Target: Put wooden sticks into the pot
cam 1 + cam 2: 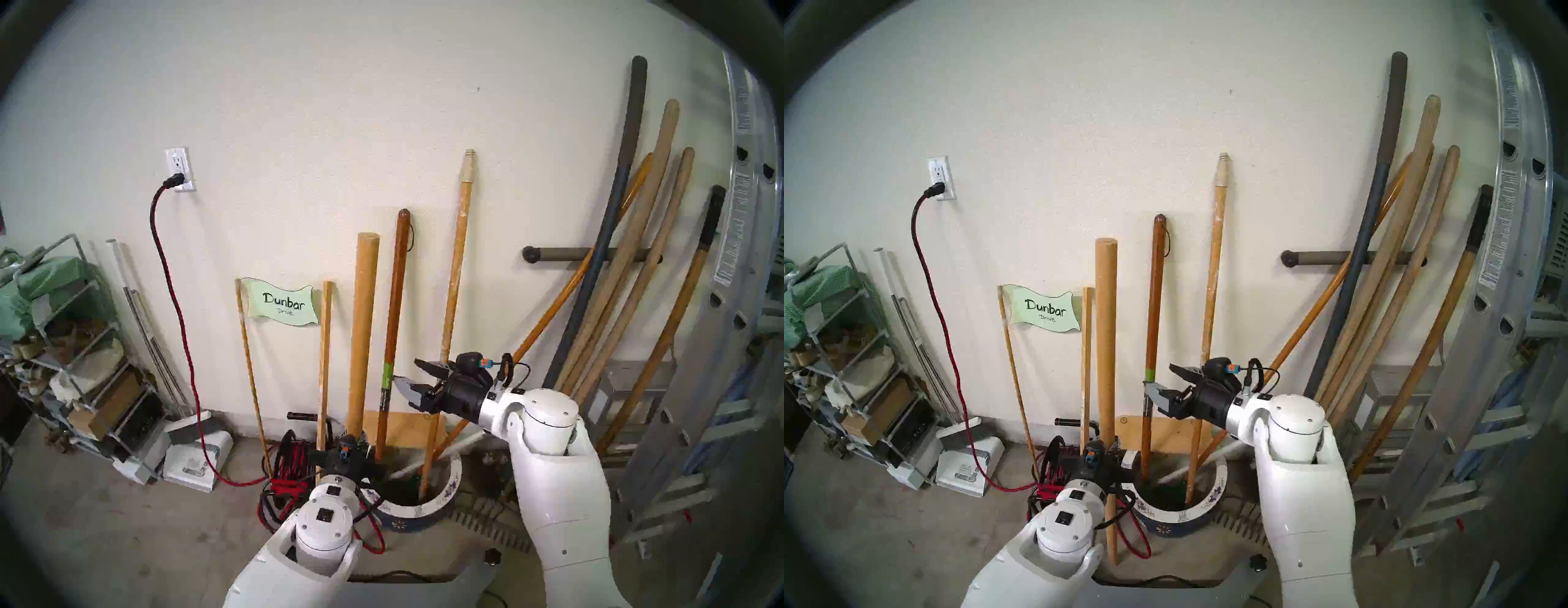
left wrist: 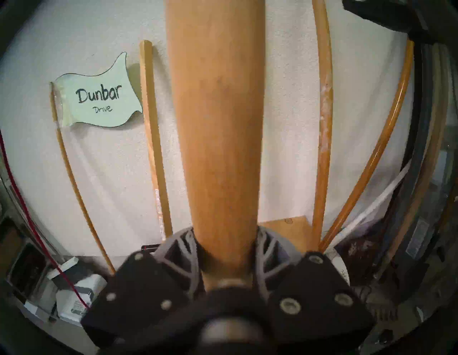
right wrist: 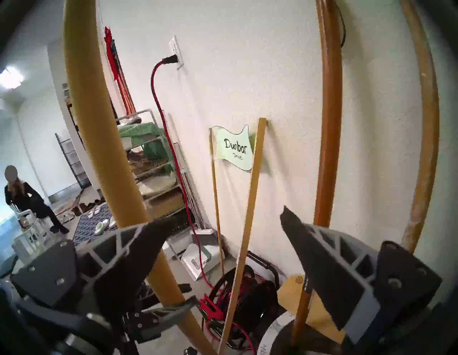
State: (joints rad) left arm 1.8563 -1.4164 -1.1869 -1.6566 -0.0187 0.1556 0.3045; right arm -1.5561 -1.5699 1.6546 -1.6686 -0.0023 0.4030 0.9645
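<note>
Plain stick (image 1: pixel 1105 339) pinched upright by left pincer (image 2: pixel 226 257), foot on floor beside pot (image 1: pixel 1212 499).
Flecked stick (image 1: pixel 1210 314) already stood in pot; right pincer (image 1: pixel 1168 384) held spread, empty, seemingly kept ready to steady the pole.

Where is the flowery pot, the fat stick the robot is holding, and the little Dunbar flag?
pot (image 1: pixel 1212 499): head right view, on its white rim.
fat stick (image 2: pixel 218 124): left wrist view, mid-shaft.
Dunbar flag (image 1: pixel 283 302): head left view, on the writing.
</note>
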